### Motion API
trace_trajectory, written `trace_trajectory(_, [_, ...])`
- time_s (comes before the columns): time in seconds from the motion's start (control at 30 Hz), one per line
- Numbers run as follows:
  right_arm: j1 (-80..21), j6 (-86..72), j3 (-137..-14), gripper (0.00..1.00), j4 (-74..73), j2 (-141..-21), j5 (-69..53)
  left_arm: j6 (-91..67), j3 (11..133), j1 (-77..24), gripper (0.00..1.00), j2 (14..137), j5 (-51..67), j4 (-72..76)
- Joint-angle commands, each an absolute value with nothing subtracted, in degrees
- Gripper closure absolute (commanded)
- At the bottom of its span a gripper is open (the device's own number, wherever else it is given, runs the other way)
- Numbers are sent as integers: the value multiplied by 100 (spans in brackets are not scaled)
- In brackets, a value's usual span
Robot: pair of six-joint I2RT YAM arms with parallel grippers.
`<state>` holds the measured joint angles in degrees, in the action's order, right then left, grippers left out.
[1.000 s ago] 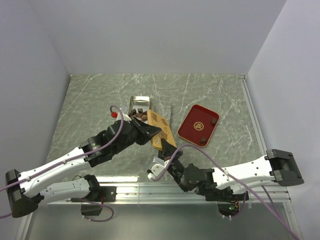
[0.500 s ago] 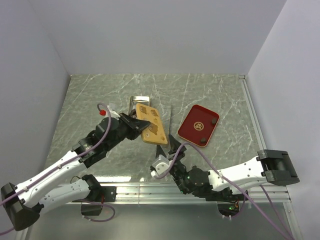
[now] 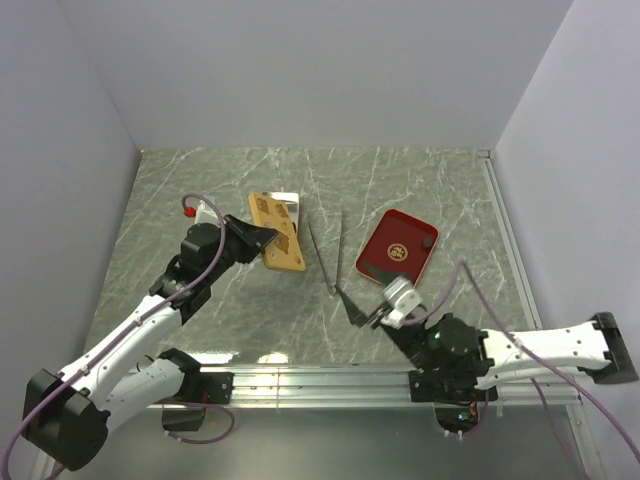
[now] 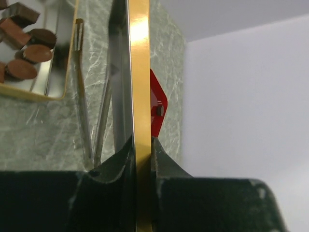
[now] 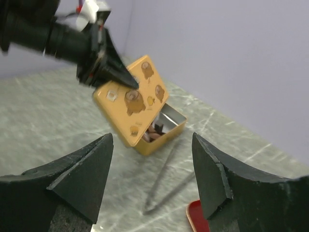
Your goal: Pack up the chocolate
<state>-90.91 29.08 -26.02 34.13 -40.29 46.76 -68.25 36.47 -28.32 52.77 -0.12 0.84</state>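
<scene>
Here, your left gripper [image 3: 256, 235] sits over the left-middle of the table [image 3: 180, 190], with bare marble between it and the left wall and more behind it up to the back wall. Its fingers are pinched on the rim of the gold lid [image 3: 283, 248]; in the left wrist view the lid runs edge-on, straight away from the fingers. The lid hangs tilted above the open tin [image 5: 166, 126], so from overhead only the tin's far rim shows. The chocolate [image 4: 21, 69] lies inside the tin: dark brown blocky bits and reddish-brown rounded ones, close together on the shiny metal floor. Just right of the tin, the tongs [image 3: 325, 255] lie flat on the marble, joined end toward the near edge, between the tin and the red tray [image 3: 385, 262]. One small dark piece shows on the tray, too small to name. Your right gripper [image 3: 358, 308] hovers near the tongs' joined end and the tray's near corner, fingers spread wide and holding nothing. Right of the tray, open marble runs to the table's right edge.
</scene>
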Motion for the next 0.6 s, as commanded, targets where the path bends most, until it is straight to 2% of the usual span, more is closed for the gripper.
trace_trajectory(0.0, [-8396,1285,-2943,27,2348,-3517,3491,-5890,3498,-2699,99,5238,720,1422])
trace_trajectory(0.17, [-6728,-209,-3479,27,1504,-3761,2359,-5090,3331,-2584,99,5238,1421,1950])
trace_trajectory(0.3, [-5785,-1026,-3743,32,1468,-4453,1399,-4554,3261,-2566,99,5107,1591,2215])
trace_trajectory(0.4, [-4977,-1465,-3884,38,1687,-4965,390,-4149,3261,-2488,99,5089,1722,2294])
trace_trajectory(0.57, [-3860,-2152,-3850,40,2765,-5773,-1588,-3867,3217,-2294,99,5317,2258,2776])
